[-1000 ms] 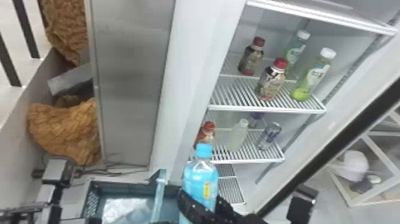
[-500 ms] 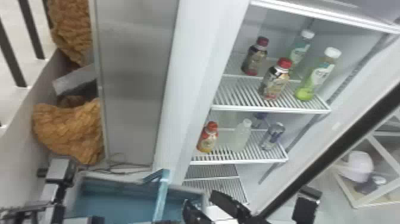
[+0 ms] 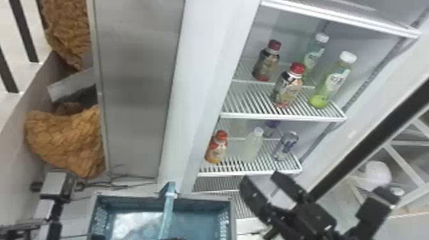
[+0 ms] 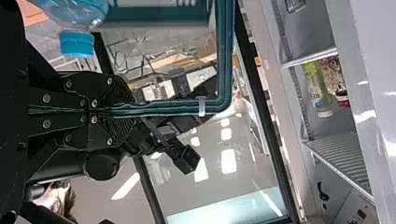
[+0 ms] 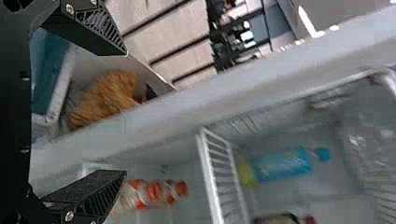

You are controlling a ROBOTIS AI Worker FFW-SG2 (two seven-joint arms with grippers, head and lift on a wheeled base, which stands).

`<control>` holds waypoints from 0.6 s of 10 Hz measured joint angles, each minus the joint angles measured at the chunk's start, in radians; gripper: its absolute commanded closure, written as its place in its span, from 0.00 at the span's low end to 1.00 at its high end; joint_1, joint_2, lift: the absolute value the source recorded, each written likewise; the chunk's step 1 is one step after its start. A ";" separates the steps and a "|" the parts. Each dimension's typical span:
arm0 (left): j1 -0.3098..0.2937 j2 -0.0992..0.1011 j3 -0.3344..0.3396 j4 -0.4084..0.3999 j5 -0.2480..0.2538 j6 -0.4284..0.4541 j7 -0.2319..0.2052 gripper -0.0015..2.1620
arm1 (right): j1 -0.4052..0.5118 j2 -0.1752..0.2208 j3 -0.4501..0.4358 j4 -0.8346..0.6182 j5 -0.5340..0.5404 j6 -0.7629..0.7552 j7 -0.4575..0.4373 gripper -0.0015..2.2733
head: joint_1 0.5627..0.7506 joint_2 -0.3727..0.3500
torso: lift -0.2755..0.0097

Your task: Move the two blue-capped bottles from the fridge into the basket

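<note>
Showing a blue body, yellow-green base and blue cap, one bottle (image 5: 285,165) stands inside the fridge (image 3: 210,79); another blue-capped bottle (image 4: 77,28) is near the basket handle (image 3: 167,210). Right end effector (image 3: 261,177): released, below the stocked shelves. Left end effector (image 3: 175,238): clenched on the basket handle.

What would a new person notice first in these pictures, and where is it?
First, probably the open white fridge in the head view; inside it, a blue bottle shows in the right wrist view. Then come the open right pincer before the fridge, and the blue basket at the bottom edge.
</note>
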 measured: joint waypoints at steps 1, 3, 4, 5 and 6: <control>0.000 0.000 -0.001 0.000 0.001 0.000 0.001 0.56 | -0.016 0.008 -0.011 0.011 0.009 -0.052 -0.011 0.05 | 0.70 0.03 | 0.70; -0.001 0.002 -0.003 0.000 0.004 0.000 0.002 0.56 | -0.053 0.013 -0.015 0.042 0.032 -0.132 -0.030 0.04 | 0.70 0.03 | 0.70; -0.001 0.003 -0.004 0.000 0.006 0.000 0.002 0.56 | -0.081 0.013 -0.019 0.063 0.051 -0.160 -0.033 0.04 | 0.70 0.03 | 0.70; 0.000 0.004 -0.004 0.000 0.006 0.000 0.002 0.56 | -0.114 0.012 -0.025 0.081 0.076 -0.180 -0.044 0.04 | 0.70 0.03 | 0.70; -0.001 0.006 -0.005 0.000 0.006 0.000 0.004 0.56 | -0.141 0.012 -0.028 0.088 0.106 -0.198 -0.075 0.04 | 0.70 0.03 | 0.70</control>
